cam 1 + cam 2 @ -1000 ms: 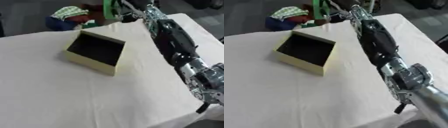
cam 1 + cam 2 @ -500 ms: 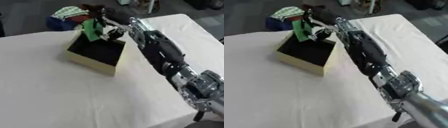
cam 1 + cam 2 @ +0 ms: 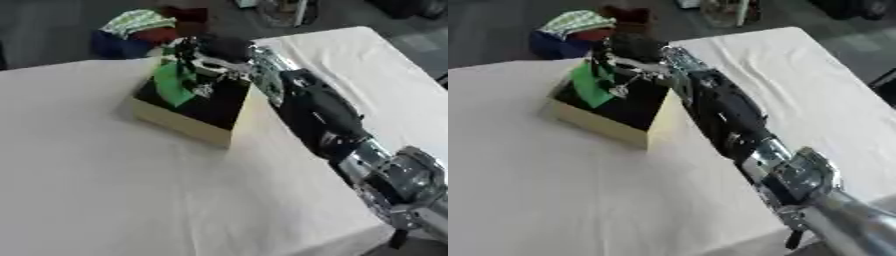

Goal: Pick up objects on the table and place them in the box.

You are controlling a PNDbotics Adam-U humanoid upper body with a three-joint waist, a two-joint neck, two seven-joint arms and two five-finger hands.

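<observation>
A white cloth-covered table (image 3: 105, 190) fills most of both views, running from 9 o'clock down to 6 o'clock and out to 2 o'clock. The robot's right arm (image 3: 319, 112) is next in bulk: it enters at 5 o'clock and stretches diagonally up toward 12 o'clock, black with silver joints. The pale yellow box (image 3: 188, 125) sits on the table at about 11 o'clock from the centre, open at the top with a dark inside, one corner turned toward the camera. The right hand (image 3: 214, 55) hangs over the box's far side at 12 o'clock, its fingers curled round a flat green object (image 3: 172, 86), which hangs tilted just above or within the box's opening; whether it touches the box's floor cannot be told. Beyond the table's far edge, at 11 o'clock, a heap of coloured things (image 3: 579, 27) lies on the dark floor, well apart from the box.
</observation>
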